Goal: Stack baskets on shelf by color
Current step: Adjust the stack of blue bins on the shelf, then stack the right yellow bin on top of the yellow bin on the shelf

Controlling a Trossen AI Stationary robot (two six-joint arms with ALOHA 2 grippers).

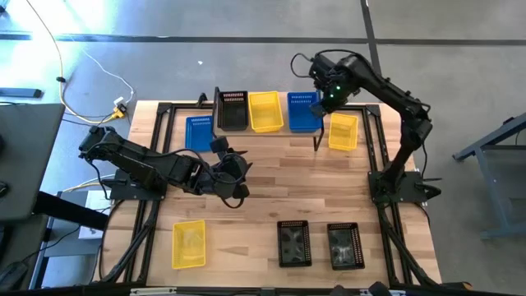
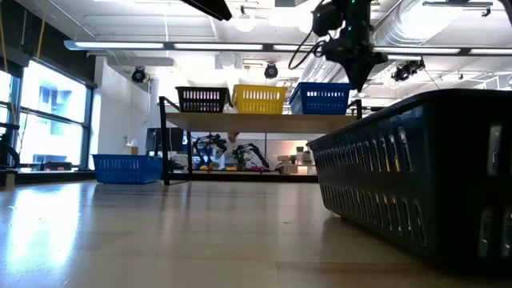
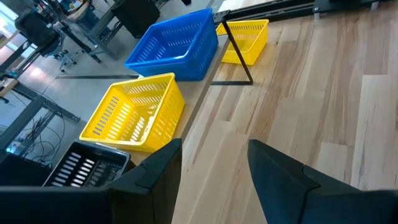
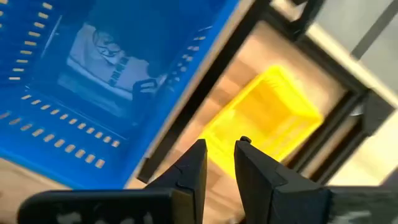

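Note:
The shelf (image 1: 267,133) holds a black basket (image 1: 233,109), a yellow basket (image 1: 265,111) and a blue basket (image 1: 303,113) side by side. Another blue basket (image 1: 199,131) rests on the table by the shelf's left end, and a yellow one (image 1: 343,131) by its right end. A third yellow basket (image 1: 188,243) and two black baskets (image 1: 293,243) (image 1: 345,246) sit near the near edge. My right gripper (image 4: 221,152) hovers above the shelf's right end, over the blue basket's (image 4: 93,74) edge, narrowly open and empty. My left gripper (image 3: 214,152) is open and empty over the table's middle.
Black frame rails (image 1: 374,140) run along the table's left and right sides. In the low view a black basket (image 2: 424,176) fills the near right. Bare tabletop (image 1: 312,185) lies between the shelf and the near row of baskets.

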